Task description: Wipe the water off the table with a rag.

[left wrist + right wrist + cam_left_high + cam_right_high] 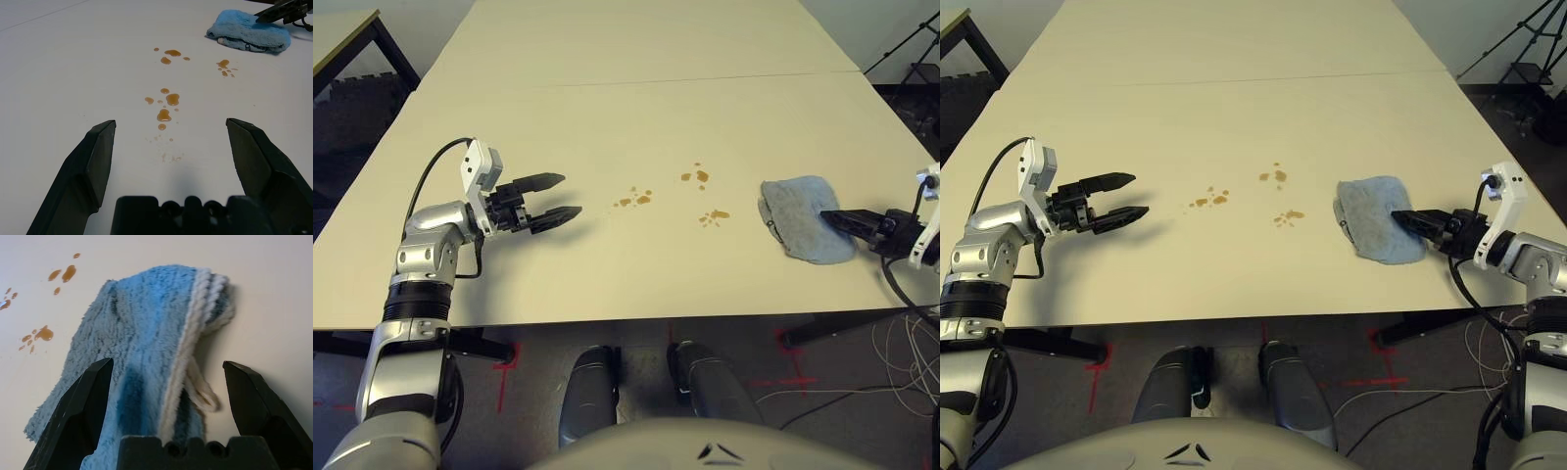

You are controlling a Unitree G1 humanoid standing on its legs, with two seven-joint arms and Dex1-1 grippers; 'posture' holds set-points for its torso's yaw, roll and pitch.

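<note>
Three clusters of water (700, 177) lying mid-table (607, 117), well left of the rag (806, 217). Right gripper (164, 382) spread wide, reaching over the rag's near edge, not yet clasping it. Left gripper (556, 199) hovering unclenched, left of the droplets, grasping nothing

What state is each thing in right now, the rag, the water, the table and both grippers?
rag: crumpled in a loose fold, lying flat on the table, not gripped.
water: three small brownish droplet clusters, unwiped, apart from the rag.
table: wet at the droplets, otherwise dry.
left gripper: open, holding nothing, above the table.
right gripper: open, fingers straddling the rag.
</note>
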